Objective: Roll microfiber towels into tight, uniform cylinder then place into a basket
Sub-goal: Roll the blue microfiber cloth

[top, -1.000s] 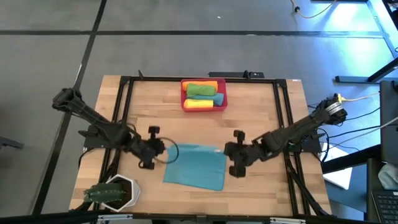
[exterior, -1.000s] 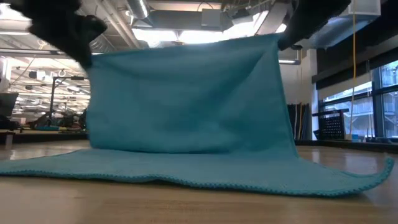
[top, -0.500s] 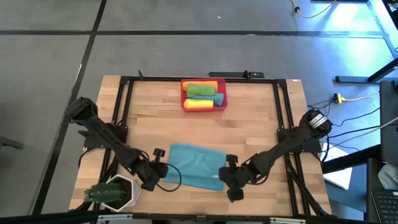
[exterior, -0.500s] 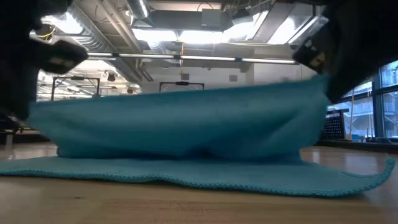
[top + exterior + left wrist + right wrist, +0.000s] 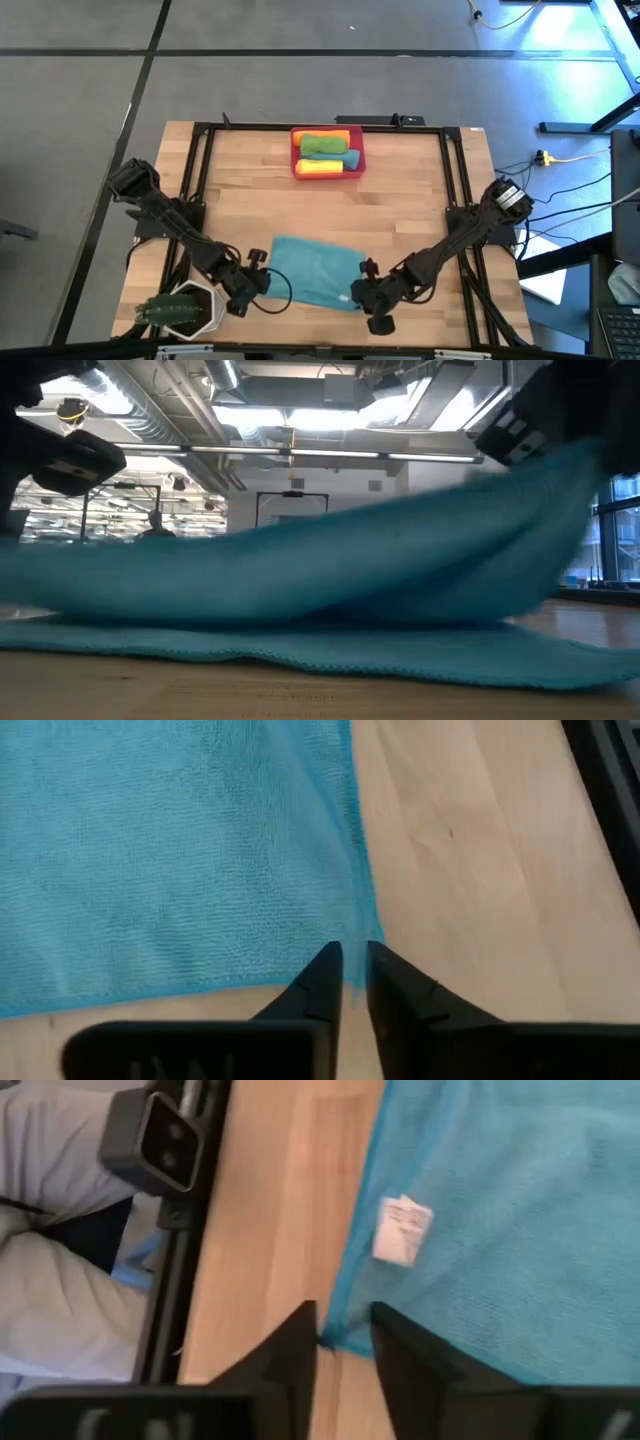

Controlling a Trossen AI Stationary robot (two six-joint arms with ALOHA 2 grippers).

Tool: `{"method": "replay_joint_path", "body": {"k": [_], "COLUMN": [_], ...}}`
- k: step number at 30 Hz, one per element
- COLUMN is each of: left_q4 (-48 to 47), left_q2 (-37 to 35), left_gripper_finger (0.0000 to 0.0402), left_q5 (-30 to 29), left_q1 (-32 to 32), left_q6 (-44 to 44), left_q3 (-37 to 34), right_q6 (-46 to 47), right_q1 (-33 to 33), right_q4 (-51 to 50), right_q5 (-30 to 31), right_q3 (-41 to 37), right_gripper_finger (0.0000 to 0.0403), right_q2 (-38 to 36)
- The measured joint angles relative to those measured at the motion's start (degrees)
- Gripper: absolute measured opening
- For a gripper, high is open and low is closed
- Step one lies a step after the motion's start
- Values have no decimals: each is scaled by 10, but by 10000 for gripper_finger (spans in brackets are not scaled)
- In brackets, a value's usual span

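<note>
A teal microfiber towel (image 5: 312, 272) lies on the wooden table near its front edge, its upper layer folded over the layer on the table (image 5: 300, 650). My left gripper (image 5: 355, 975) stands at the towel's near left corner and my right gripper (image 5: 343, 1338) at its near right corner. Both sets of fingers are parted, with a corner between them. The red-pink basket (image 5: 296, 152) at the far middle holds rolled orange, green, yellow and teal towels. My left gripper has the towel's corner (image 5: 352, 958) in the narrow gap between its fingers, coming from above at a slant. I cannot tell whether the fingers touch it; the cloth beside them lies flat. My right gripper has the towel's corner (image 5: 332, 1338) between its parted fingers, next to one finger (image 5: 300, 1342). Whether it touches, I cannot tell. In the low view the towel's right side (image 5: 570, 480) still stands raised.
A white pot with a green plant (image 5: 185, 310) stands at the near left corner, close to my left arm. A black frame (image 5: 200, 180) runs around the table. A person's legs (image 5: 60, 1290) show beyond the table's edge.
Both grippers have gone toward the table's near edge and down, tipping more steeply downward. They carried the towel's raised edge with them. It has sunk from standing upright and is folded over the part lying on the table.
</note>
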Motion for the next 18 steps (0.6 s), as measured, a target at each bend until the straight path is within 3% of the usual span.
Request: {"method": "replay_joint_path", "body": {"k": [5,9,12,15,18], "left_q4": [4,0,2,4,3], "left_q2": [0,0,0,0,0], "left_gripper_finger": [75,90,90,87,86], "left_q5": [6,12,-15,-62,-71], "left_q1": [1,0,1,5,12], "left_q6": [-31,-26,-25,-24,-24], "left_q3": [0,16,31,35,35], "right_q6": [17,17,17,14,17], "right_q1": [0,-6,-15,-29,-50], "right_q4": [-17,-40,-46,-65,-96], "right_q5": [0,1,8,76,150], "right_q3": [0,0,0,0,0], "right_gripper_finger": [162,172,173,174,174], "right_q2": [0,-2,-2,-2,-2]}}
